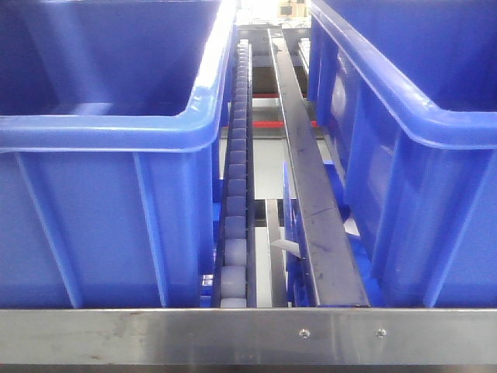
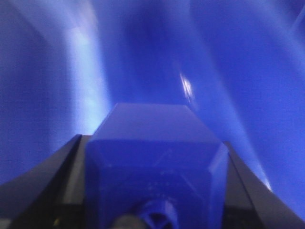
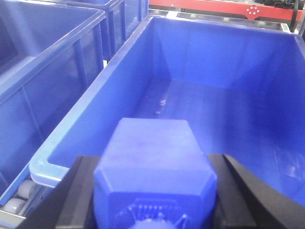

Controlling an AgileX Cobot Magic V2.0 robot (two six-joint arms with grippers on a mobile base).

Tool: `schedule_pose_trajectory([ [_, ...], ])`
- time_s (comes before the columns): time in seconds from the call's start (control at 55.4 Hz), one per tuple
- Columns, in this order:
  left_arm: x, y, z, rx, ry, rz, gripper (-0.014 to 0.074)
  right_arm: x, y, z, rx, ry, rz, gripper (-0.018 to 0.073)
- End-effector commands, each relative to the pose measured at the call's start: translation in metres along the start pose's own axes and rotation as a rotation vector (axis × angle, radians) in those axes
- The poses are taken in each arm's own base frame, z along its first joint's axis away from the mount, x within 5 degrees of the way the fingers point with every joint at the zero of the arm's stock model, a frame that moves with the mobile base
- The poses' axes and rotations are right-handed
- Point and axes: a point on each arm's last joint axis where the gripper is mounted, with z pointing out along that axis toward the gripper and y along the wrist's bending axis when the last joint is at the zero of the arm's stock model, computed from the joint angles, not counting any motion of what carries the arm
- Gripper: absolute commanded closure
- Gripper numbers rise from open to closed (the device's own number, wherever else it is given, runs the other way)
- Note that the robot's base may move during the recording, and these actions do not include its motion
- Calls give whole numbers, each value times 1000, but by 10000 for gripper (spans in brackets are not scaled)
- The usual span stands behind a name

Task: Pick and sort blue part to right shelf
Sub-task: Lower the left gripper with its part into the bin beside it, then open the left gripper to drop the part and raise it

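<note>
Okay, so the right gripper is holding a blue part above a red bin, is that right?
Not quite. The bin is blue, not red. The right wrist-mounted view shows the right gripper holding the blue part above the open blue bin.

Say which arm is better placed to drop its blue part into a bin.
Right. The right gripper holds a blue faceted plastic block over the open blue plastic bin. The left gripper's view is blurred blue; placement unclear.

Jaws-clamped blue part (image 3: pixel 155 167) hangs above a bin (image 3: pixel 214 52) on the right shelf (image 1: pixel 155 336).
</note>
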Motion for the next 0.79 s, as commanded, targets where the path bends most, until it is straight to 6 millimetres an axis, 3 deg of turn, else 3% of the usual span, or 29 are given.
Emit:
schedule_pose_trajectory([
  [0.0, -20, 4, 26, -1, 17, -29, 262, -17, -1, -2, 18, -106, 2, 391],
  [0.181, -21, 20, 97, 19, 229, -102, 262, -17, -1, -2, 18, -106, 2, 391],
  [0.361, -17, 28, 134, -4, 339, -99, 258, -17, -1, -2, 18, -106, 2, 391],
  [0.487, -14, 26, 144, 3, 372, -89, 202, -17, -1, -2, 18, -106, 2, 391],
  [0.668, -15, 23, 145, 42, 378, -101, -40, -17, -1, -2, 18, -106, 2, 391],
  [0.776, -15, 23, 144, 41, 385, -100, -62, -17, -1, -2, 18, -106, 2, 391],
])
